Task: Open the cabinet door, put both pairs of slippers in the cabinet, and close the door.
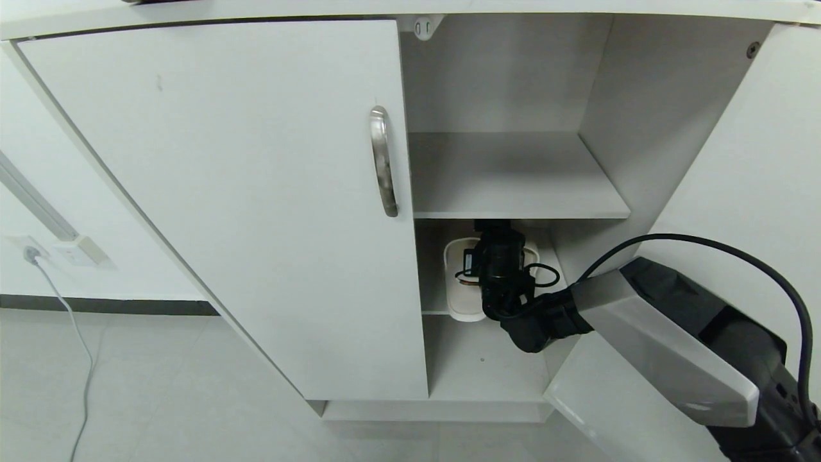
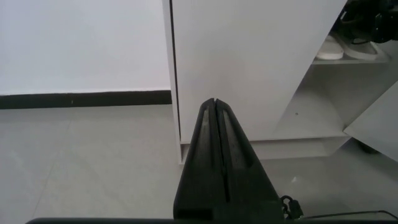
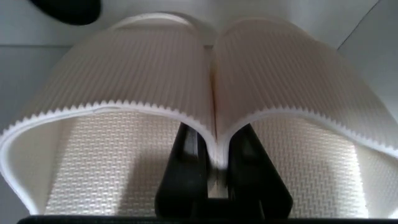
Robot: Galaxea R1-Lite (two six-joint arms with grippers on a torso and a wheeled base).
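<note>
Your R fingers [image 3: 186, 165] are clamped on the touching inner edges of the pair of cream ribbed foam slippers [image 3: 137, 81], so the right gripper [image 3: 213, 171] carries both at once. The pair is inside the white two-door cabinet [image 1: 641, 96] and looks to rest on its lower-middle shelf [image 1: 433, 305]. The cabinet's R door [image 1: 757, 160] is swung open and its L door [image 1: 224, 192] is shut. The left gripper [image 2: 214, 109] has its fingers pressed together on nothing, low in front of the cabinet. Step in hand looks like placing this pair. Next, I'd say: let go, back straight out w/o dragging the slippers, then deal w/ the other pair before closing the door.
</note>
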